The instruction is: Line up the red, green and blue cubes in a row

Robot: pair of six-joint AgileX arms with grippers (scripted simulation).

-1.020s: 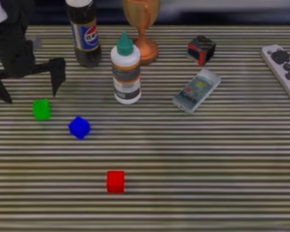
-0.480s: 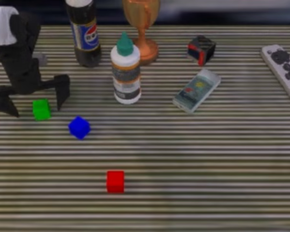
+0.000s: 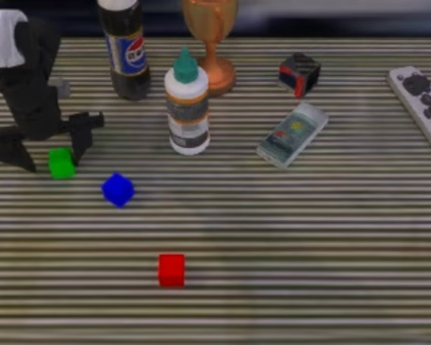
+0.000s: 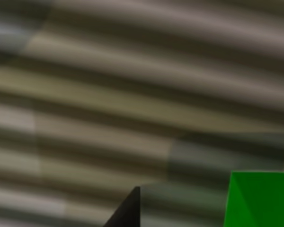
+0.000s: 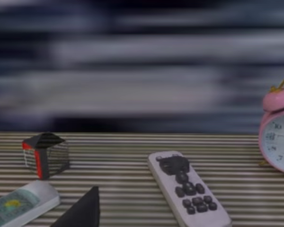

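Our left hand (image 3: 44,149) low over far-left worktop (image 3: 287,237), fingers spread, grasping nothing. Small matte green cube (image 3: 61,163) sits between fingertips, just nearer than hand centre. Blue cube (image 3: 118,190), red cube (image 3: 172,270) lie farther right, nearer. Right hand unseen.

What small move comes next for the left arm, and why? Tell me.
Probably lower the left gripper a little and shut it on the green cube. Its open fingers already straddle that cube, which stands apart from the blue cube and red cube.
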